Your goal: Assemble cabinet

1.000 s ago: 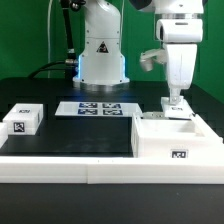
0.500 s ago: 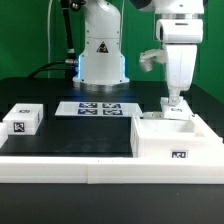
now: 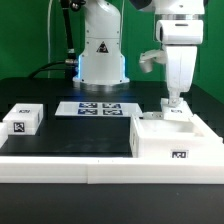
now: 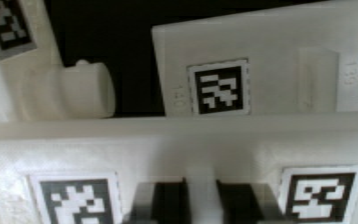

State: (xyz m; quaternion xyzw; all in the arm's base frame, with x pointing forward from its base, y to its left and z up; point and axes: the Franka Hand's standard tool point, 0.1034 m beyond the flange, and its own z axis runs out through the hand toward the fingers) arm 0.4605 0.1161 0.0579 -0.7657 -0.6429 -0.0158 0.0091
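Observation:
The cabinet's large white boxy case lies open-topped on the black table at the exterior view's right, with a marker tag on its front. My gripper hangs straight down over the case's far wall, shut on a small white tagged block that rests at that wall. In the wrist view the dark fingers pinch a white ridge of this block, which carries a tag on each side. Beyond it stands a white tagged wall and a short round peg. Another small white tagged block lies at the exterior view's left.
The marker board lies flat at mid-table before the robot's white base. A long white border rail runs along the front edge. Black table surface lies between the left block and the case.

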